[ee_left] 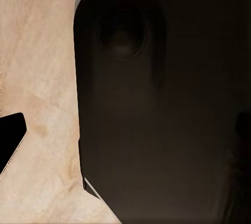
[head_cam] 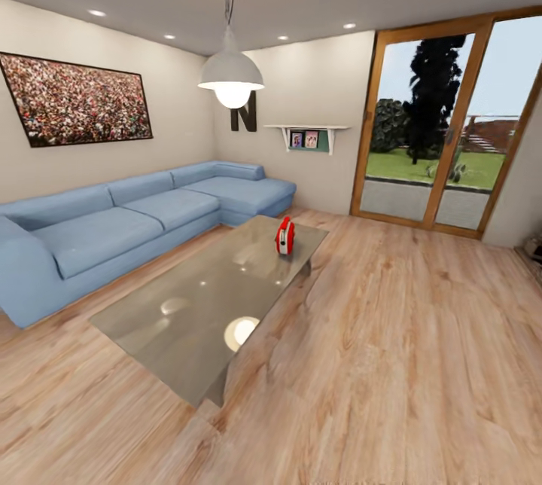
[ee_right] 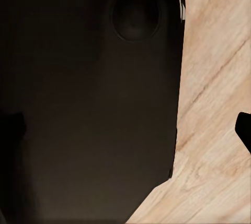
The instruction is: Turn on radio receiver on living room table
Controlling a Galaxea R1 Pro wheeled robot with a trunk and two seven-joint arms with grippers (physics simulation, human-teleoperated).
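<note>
The red radio receiver (head_cam: 284,236) with white trim stands upright on the far right part of the table (head_cam: 188,304), a low rectangle with a glossy grey top in the middle of the living room. It is seen edge-on, so its dial is hidden. In the left wrist view, my left gripper (ee_left: 125,130) hangs over a dark rounded panel, one black fingertip (ee_left: 11,139) at the picture's edge, fingers wide apart. My right gripper (ee_right: 129,127) looks the same, with a fingertip (ee_right: 244,130) over wood floor. Both hold nothing.
A long blue L-shaped sofa (head_cam: 128,221) runs along the left wall behind the table, under a framed crowd picture (head_cam: 75,99). A grey dome pendant lamp (head_cam: 230,74) hangs above. Glass doors (head_cam: 444,123) stand at the right. Wood plank floor (head_cam: 391,349) spreads right of the table.
</note>
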